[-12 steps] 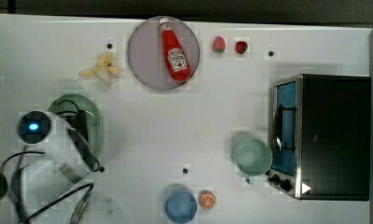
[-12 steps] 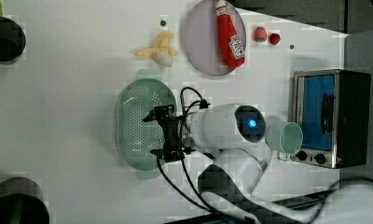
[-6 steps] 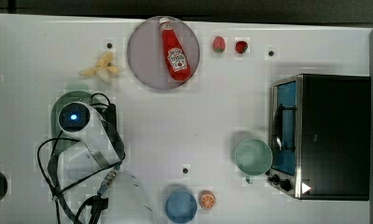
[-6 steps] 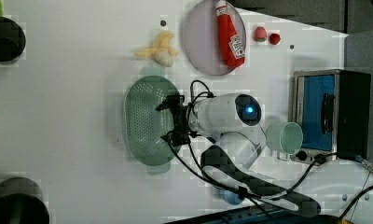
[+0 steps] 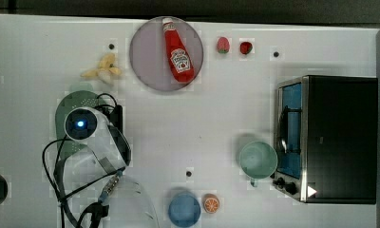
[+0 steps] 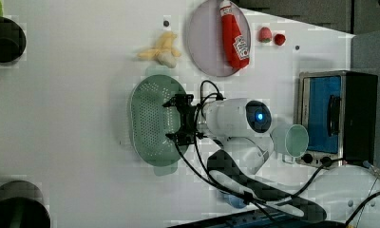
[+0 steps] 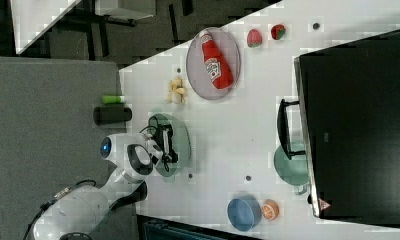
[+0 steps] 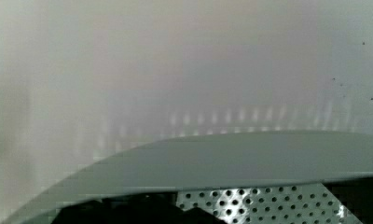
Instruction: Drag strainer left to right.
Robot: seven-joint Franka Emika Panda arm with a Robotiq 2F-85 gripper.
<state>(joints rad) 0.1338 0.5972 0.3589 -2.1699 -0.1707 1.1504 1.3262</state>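
Strainer (image 6: 152,119), pale green, oblong, perforated, lies on white table (image 6: 74,118) at top view's left, below banana (image 5: 102,69). Gripper (image 6: 178,119) spread fully wide over strainer's right rim in left view, holding nothing; contact unclear. Arm (image 6: 235,121) reaches across from left view's right. Since 1 second ago, arm has moved down and out toward strainer's right rim.

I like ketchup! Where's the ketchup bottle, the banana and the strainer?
Ketchup bottle (image 5: 179,58): top view, on its label.
Banana (image 5: 103,69): top view, on its middle.
Strainer (image 6: 147,118): left view, on its holed floor.
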